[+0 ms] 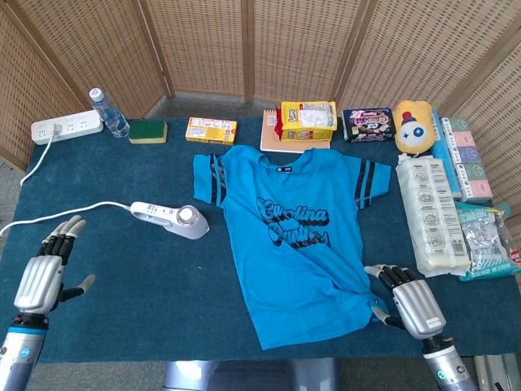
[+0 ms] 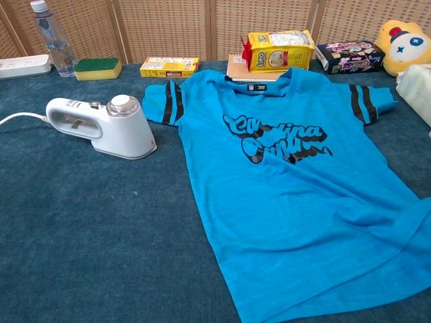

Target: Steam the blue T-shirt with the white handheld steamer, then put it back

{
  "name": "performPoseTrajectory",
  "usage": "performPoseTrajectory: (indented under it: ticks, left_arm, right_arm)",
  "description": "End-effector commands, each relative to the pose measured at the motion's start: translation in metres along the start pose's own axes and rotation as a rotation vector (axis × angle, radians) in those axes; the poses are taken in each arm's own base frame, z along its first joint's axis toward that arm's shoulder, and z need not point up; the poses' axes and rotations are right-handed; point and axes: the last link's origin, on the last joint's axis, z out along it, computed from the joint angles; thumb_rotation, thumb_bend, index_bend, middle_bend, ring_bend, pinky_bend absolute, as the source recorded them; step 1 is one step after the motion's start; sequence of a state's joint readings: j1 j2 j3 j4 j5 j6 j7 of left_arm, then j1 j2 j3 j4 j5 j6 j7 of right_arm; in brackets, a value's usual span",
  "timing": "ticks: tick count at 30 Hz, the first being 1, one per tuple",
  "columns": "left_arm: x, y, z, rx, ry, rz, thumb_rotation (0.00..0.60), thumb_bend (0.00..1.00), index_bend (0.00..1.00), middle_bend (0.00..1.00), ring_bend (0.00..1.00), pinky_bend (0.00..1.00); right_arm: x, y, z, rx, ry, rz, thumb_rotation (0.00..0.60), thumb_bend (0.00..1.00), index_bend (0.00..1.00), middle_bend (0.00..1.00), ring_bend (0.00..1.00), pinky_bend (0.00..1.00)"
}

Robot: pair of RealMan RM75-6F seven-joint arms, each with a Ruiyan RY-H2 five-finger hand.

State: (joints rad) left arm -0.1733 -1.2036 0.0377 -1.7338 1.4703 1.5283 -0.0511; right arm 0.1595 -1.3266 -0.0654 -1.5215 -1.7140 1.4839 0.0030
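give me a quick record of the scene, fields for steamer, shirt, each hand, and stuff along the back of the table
steamer: white handheld steamer stands on the blue cloth left of the shirt, cord trailing left, no hand on it
shirt: blue T-shirt lies flat, print up, collar toward the screens
left hand: left hand open near the table's front left edge, apart from the steamer
right hand: right hand open beside the shirt's lower right hem
back row: power strip, water bottle, green sponge, yellow box, yellow bag, dark snack pack, yellow plush toy
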Motion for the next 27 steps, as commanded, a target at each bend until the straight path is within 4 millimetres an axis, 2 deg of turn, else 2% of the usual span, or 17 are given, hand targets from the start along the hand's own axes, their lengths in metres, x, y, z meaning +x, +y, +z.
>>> performPoseTrajectory:
  ticks: [1, 9, 14, 24, 27]
  left_arm:
    - [0.005, -0.011, -0.019, 0.034, 0.002, 0.003, 0.600, 0.24, 0.00, 0.00, 0.00, 0.09]
    - [0.016, -0.029, -0.050, 0.104, 0.056, 0.005, 0.600, 0.24, 0.00, 0.00, 0.00, 0.09]
    - [0.020, -0.036, -0.066, 0.138, 0.069, 0.010, 0.600, 0.24, 0.00, 0.01, 0.00, 0.09]
    - [0.027, -0.036, -0.076, 0.155, 0.083, 0.010, 0.600, 0.24, 0.00, 0.03, 0.00, 0.09]
    - [0.029, -0.035, -0.077, 0.153, 0.090, 0.005, 0.600, 0.25, 0.00, 0.03, 0.00, 0.09]
  right_arm:
    - [0.005, 0.008, -0.002, -0.024, 0.014, -0.007, 0.600, 0.28, 0.30, 0.33, 0.33, 0.36]
    - [0.015, 0.029, -0.009, -0.080, 0.035, -0.046, 0.600, 0.28, 0.38, 0.39, 0.40, 0.43]
    - [0.019, 0.035, -0.013, -0.101, 0.059, -0.043, 0.600, 0.29, 0.42, 0.43, 0.44, 0.47]
    - [0.023, 0.039, -0.019, -0.115, 0.086, -0.055, 0.600, 0.29, 0.43, 0.44, 0.44, 0.47]
    - [0.023, 0.041, -0.020, -0.127, 0.088, -0.050, 0.600, 0.33, 0.43, 0.44, 0.45, 0.47]
